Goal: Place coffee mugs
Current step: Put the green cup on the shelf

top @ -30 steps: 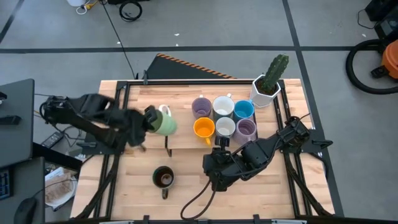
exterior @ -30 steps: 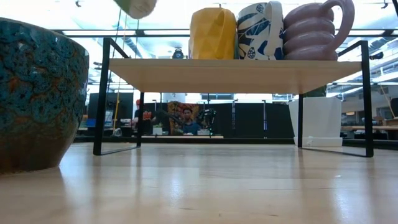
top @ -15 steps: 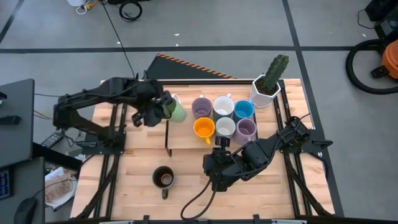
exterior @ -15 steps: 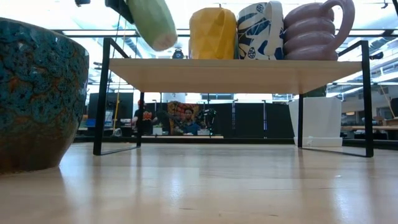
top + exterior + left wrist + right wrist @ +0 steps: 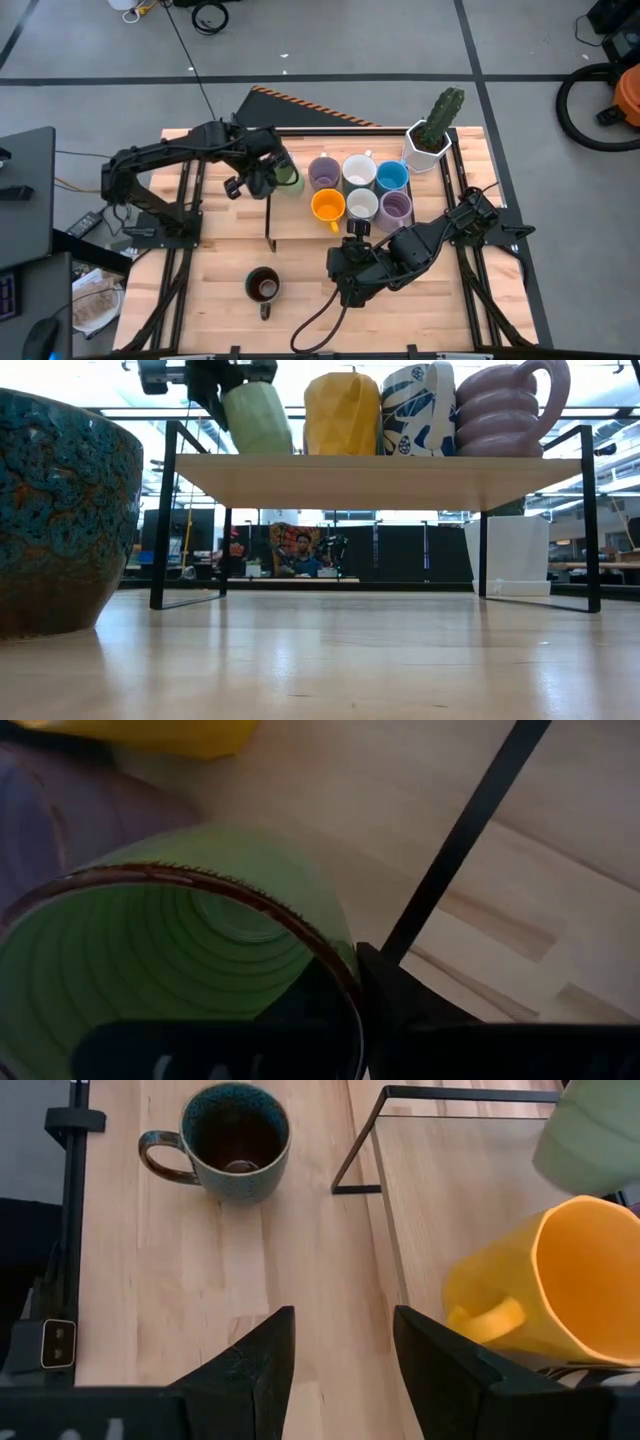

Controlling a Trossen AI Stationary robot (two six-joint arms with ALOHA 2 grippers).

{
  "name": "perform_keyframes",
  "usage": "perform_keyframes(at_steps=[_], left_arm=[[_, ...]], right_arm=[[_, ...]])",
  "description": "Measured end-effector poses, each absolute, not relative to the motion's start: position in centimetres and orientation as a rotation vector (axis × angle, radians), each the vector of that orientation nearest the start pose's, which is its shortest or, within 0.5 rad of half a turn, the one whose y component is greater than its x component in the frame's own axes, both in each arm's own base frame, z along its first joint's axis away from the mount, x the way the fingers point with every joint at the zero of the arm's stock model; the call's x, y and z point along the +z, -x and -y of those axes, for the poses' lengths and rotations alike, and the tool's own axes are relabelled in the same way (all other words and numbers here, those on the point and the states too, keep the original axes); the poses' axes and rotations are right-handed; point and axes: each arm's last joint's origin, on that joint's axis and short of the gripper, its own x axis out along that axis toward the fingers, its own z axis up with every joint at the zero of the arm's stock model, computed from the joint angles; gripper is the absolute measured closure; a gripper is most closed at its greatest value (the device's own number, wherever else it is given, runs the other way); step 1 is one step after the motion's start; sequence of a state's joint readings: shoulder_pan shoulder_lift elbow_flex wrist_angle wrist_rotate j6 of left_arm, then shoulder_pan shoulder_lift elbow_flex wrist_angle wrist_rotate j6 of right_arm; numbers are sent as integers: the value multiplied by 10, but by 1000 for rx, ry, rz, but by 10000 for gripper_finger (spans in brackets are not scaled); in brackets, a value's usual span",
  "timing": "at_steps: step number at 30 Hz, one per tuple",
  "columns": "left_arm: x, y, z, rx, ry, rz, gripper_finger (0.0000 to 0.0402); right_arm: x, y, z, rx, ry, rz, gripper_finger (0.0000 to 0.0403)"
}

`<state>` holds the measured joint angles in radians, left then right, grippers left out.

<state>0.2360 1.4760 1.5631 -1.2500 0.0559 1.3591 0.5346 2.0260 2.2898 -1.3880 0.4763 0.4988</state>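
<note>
My left gripper (image 5: 262,176) is shut on a pale green mug (image 5: 287,178) over the left end of the raised wooden shelf (image 5: 292,218). In the low view the green mug (image 5: 258,418) stands nearly upright, its base just at the shelf top (image 5: 380,468); whether it rests there I cannot tell. Several mugs stand on the shelf, among them an orange mug (image 5: 328,206) and a purple mug (image 5: 323,172). A dark, teal-speckled mug (image 5: 263,287) stands on the table near the front edge. My right gripper (image 5: 340,1350) hangs open beside the shelf's near side, touching nothing. My left gripper pinches the green mug's wall at its brown rim (image 5: 340,975), one finger inside the mug and one finger (image 5: 400,1010) outside. The fingers come from above, slanting down. The mug hangs below them, slightly tilted, over the shelf's left end.
A white planter with a cactus (image 5: 430,138) stands at the shelf's far right corner. The shelf's black frame legs (image 5: 160,520) stand on the table. Bare table lies around the dark mug (image 5: 235,1140) and under the shelf.
My left gripper has carried the green mug toward the table's right and far edges, from left of the shelf to over its left end, and has sunk. The mug has turned slightly, from tilted to nearly upright, close to the shelf top.
</note>
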Motion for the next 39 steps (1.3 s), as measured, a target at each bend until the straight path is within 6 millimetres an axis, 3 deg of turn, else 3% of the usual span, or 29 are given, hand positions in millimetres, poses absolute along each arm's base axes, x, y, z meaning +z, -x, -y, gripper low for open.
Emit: perform_keyframes(at_steps=[7,19,39], left_arm=[[345,-273,-66,-672,-1003,-1127,379],[340,-274,-68,-698,-994,-1162,377],[341,-280,-69,-591,-923,-1148,309]], right_arm=[[378,-349,-191,-188,83,-952,228],[378,-349,-191,-186,81,-948,228],[379,-349,-192,-184,83,-947,228]])
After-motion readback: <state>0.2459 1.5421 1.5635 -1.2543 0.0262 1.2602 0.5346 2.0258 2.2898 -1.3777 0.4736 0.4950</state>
